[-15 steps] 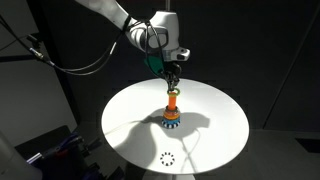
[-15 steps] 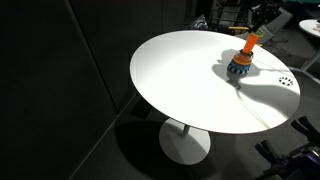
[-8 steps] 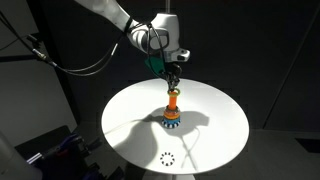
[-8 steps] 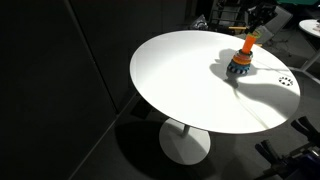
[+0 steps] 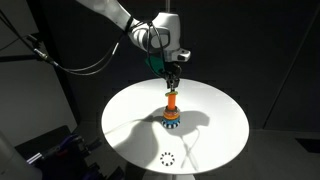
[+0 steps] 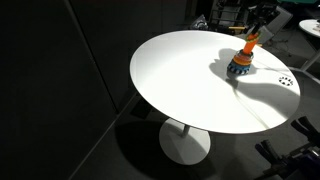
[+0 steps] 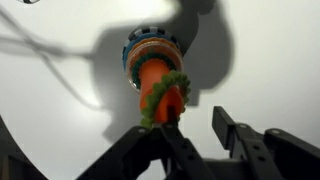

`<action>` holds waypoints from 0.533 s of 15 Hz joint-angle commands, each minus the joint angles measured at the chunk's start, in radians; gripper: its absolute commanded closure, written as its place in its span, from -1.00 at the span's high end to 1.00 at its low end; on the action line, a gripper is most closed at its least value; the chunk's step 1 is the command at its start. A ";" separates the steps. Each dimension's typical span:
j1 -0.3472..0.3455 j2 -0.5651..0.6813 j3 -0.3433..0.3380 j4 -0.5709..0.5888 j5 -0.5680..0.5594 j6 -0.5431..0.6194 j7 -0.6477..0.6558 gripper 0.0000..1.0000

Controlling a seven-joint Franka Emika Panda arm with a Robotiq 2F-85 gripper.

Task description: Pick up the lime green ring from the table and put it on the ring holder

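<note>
— What stands on the white table (image 5: 125, 115)?
— The gripper (image 7: 205, 122) hangs above its middle, jaws parted; below it the ring holder (image 7: 152, 70) stands upright.
— And the lime green ring (image 7: 148, 105)?
— Around the orange peg's upper part; just beside one fingertip.

Wrist view: gripper (image 7: 196, 116) base cut off at 6 o'clock edge; a finger (image 7: 177, 135) hides the 6 o'clock arc of the lime green ring (image 7: 152, 96); grip unresolved

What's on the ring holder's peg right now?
The lime green ring circles the peg of the ring holder above the stacked rings; its near edge hides behind the jaws.
</note>
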 commanded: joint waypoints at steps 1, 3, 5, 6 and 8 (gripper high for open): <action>-0.002 0.012 -0.004 0.038 0.000 -0.045 0.022 0.47; -0.003 0.014 -0.004 0.040 0.001 -0.048 0.022 0.78; -0.006 0.013 -0.006 0.039 0.003 -0.049 0.020 1.00; -0.008 0.009 -0.006 0.037 0.004 -0.049 0.016 1.00; -0.012 0.006 -0.006 0.034 0.006 -0.049 0.012 1.00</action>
